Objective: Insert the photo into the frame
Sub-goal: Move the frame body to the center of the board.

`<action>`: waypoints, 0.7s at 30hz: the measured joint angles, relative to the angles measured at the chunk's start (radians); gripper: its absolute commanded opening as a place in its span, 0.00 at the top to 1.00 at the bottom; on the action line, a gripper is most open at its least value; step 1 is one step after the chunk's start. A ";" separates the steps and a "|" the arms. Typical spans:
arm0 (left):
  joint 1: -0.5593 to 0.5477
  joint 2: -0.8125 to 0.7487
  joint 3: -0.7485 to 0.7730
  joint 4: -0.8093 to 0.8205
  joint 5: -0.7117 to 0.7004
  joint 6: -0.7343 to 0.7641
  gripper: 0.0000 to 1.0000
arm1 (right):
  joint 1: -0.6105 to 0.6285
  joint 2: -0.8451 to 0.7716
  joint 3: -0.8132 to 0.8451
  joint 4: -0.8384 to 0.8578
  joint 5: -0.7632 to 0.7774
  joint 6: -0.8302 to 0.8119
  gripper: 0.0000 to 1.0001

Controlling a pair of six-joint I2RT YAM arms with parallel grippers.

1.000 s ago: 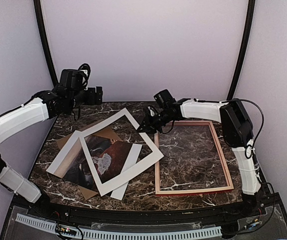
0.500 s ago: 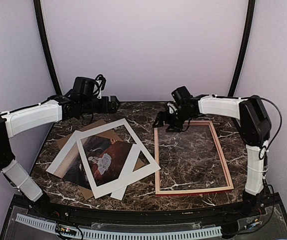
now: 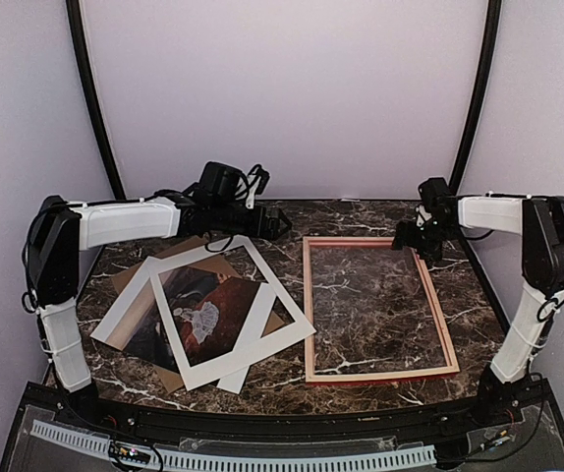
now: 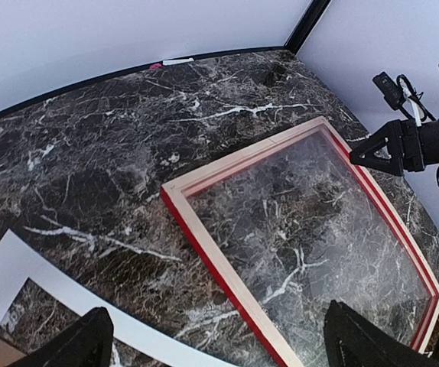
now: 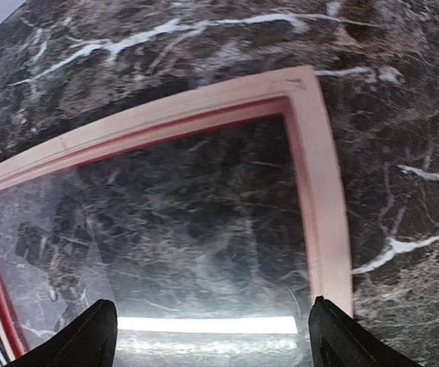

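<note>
1. Frame (image 3: 309, 315): one, lying flat on the right side of the marble table (image 3: 361, 221).
2. Photo (image 3: 208, 315): one, on the left side, beneath one white mat (image 3: 274, 283) and upon one brown backing board (image 3: 125, 277) (apart from the frame).
3. Grippers: two. Left gripper (image 4: 219, 344) and right gripper (image 5: 219, 336) are both spread wide and empty. The right hangs over the frame's far corner.

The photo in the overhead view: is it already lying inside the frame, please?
No, the photo lies under the white mat, left of the frame.
</note>
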 measured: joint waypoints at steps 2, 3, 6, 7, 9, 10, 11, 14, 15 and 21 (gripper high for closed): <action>0.000 0.039 0.047 -0.015 0.016 0.018 0.01 | -0.029 0.000 -0.021 -0.006 0.026 -0.014 0.17; 0.000 0.055 0.069 -0.026 0.024 0.027 0.01 | -0.042 0.000 -0.031 -0.006 0.033 -0.021 0.19; 0.000 0.080 0.095 -0.030 0.037 0.047 0.01 | -0.075 -0.006 -0.067 -0.003 0.036 -0.040 0.25; 0.000 0.082 0.096 -0.035 0.040 0.052 0.01 | -0.084 -0.010 -0.079 -0.005 0.036 -0.047 0.27; 0.000 0.084 0.096 -0.040 0.046 0.060 0.01 | -0.101 -0.016 -0.101 -0.007 0.034 -0.061 0.32; 0.000 0.084 0.097 -0.043 0.049 0.064 0.01 | -0.111 -0.018 -0.111 -0.008 0.031 -0.068 0.34; 0.000 0.085 0.097 -0.044 0.051 0.066 0.01 | -0.117 -0.021 -0.120 -0.008 0.028 -0.076 0.37; 0.000 0.092 0.100 -0.045 0.054 0.072 0.01 | -0.137 -0.027 -0.144 -0.010 0.012 -0.100 0.46; 0.000 0.095 0.100 -0.045 0.054 0.076 0.01 | -0.143 -0.027 -0.149 -0.010 0.008 -0.108 0.50; 0.000 0.111 0.100 -0.045 0.056 0.099 0.01 | -0.172 -0.027 -0.169 -0.013 -0.018 -0.154 0.64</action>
